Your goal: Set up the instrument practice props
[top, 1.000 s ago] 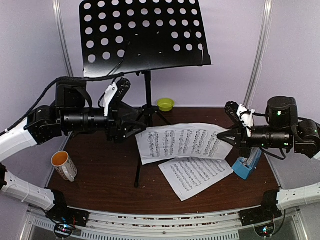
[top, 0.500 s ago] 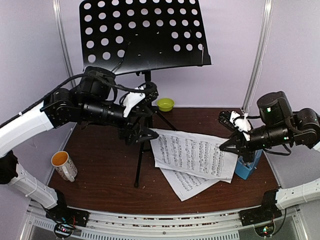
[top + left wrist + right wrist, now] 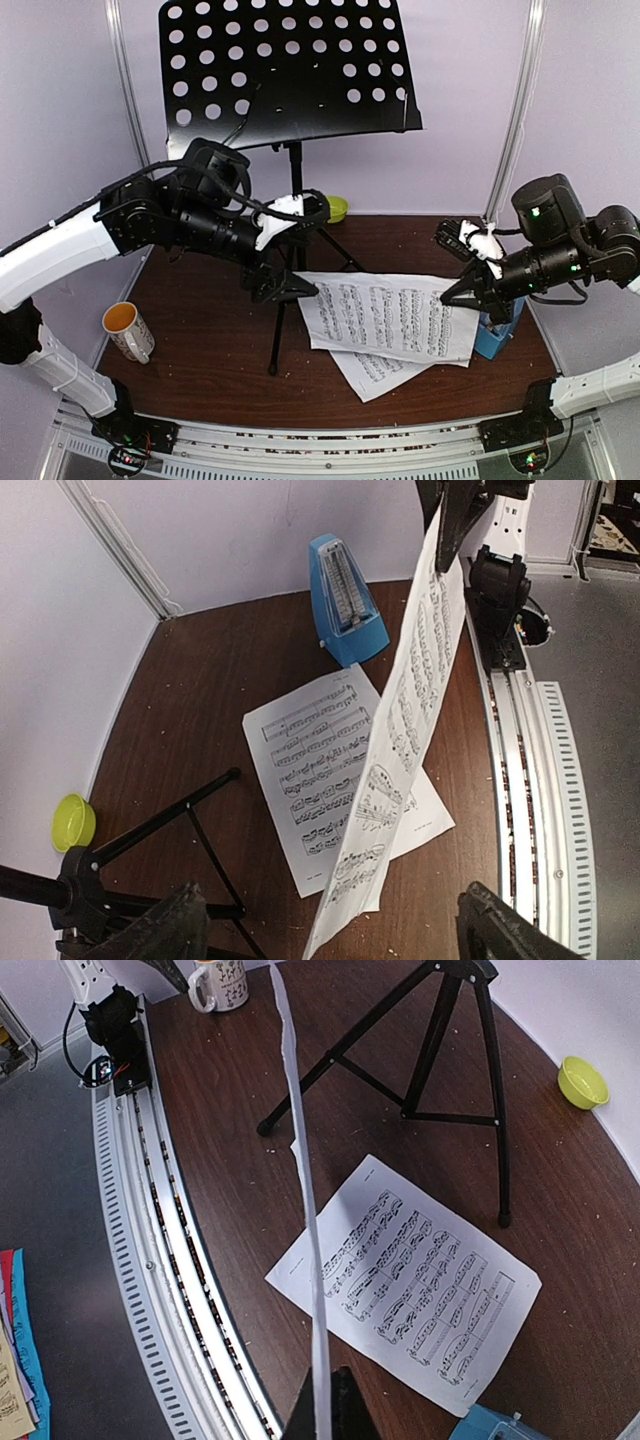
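Sheet-music page (image 3: 385,318) has swung rightward and dangles from the right pincer (image 3: 455,292), clamped on its edge, over the second page (image 3: 375,368) on the tabletop (image 3: 200,330). The left pincer (image 3: 298,250) has spread wide beside the music stand (image 3: 290,70), likely readying to help.

We count one black music stand (image 3: 290,70). Sheet-music pages, two: one raised page (image 3: 390,318), one flat page (image 3: 310,765). One blue metronome (image 3: 345,600). One white-and-orange mug (image 3: 128,331). One lime-green bowl (image 3: 72,822). One brown table (image 3: 200,340). Robot arms, two: left arm (image 3: 70,245), right arm (image 3: 600,255). We tally one claw on each, so two: left claw (image 3: 318,248), right claw (image 3: 447,292).
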